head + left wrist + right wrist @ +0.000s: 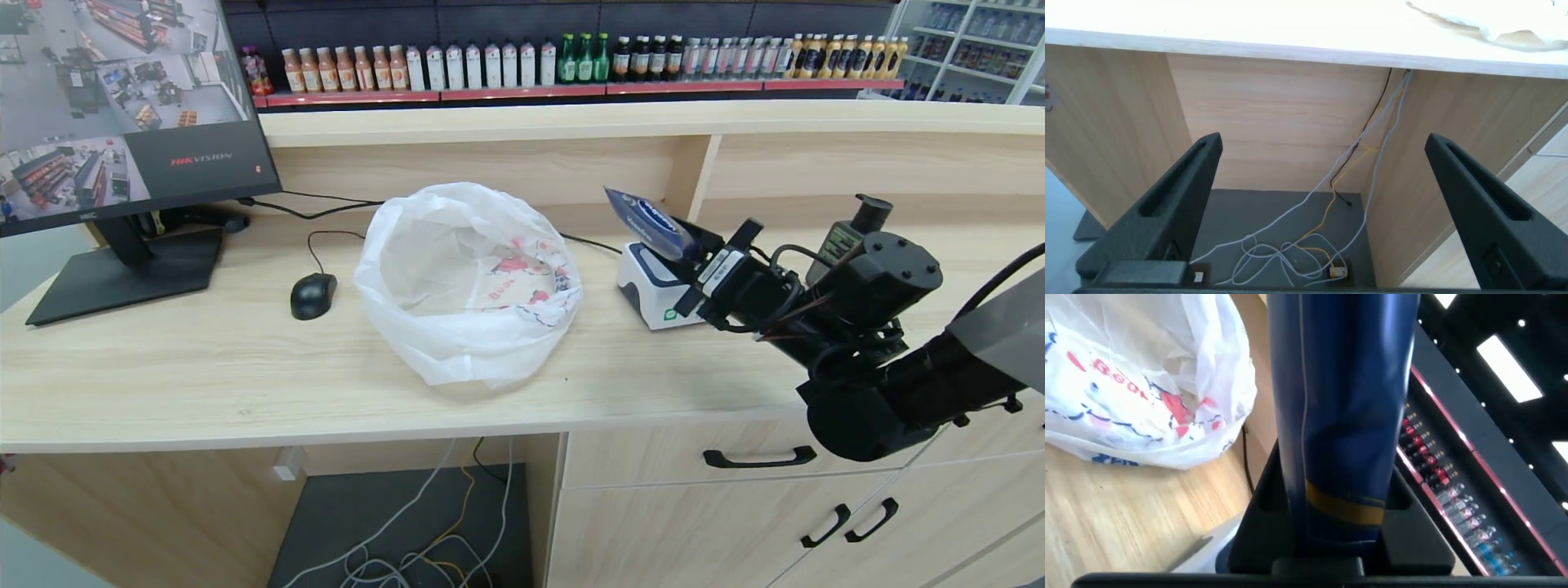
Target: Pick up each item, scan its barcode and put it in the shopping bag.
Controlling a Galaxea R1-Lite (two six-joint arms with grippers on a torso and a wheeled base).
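My right gripper (pixel 682 245) is shut on a blue snack pouch (pixel 649 222), holding it tilted just above the white and blue barcode scanner (pixel 653 290) on the counter. Seen from the right wrist, the blue pouch (pixel 1343 416) stands between the dark fingers (pixel 1261 510), with the shopping bag (pixel 1135 384) off to one side. The white plastic shopping bag (pixel 467 282) sits open in the middle of the counter, left of the scanner. My left gripper (pixel 1323 212) hangs open below the counter edge, facing the knee space with loose cables (pixel 1315 237).
A monitor (pixel 122 106) on a stand and a black mouse (pixel 313 295) sit at the counter's left. A raised wooden ledge (pixel 653 122) runs behind the counter, with shelves of bottles (pixel 571 61) beyond. Drawers with black handles (pixel 759 459) are below at right.
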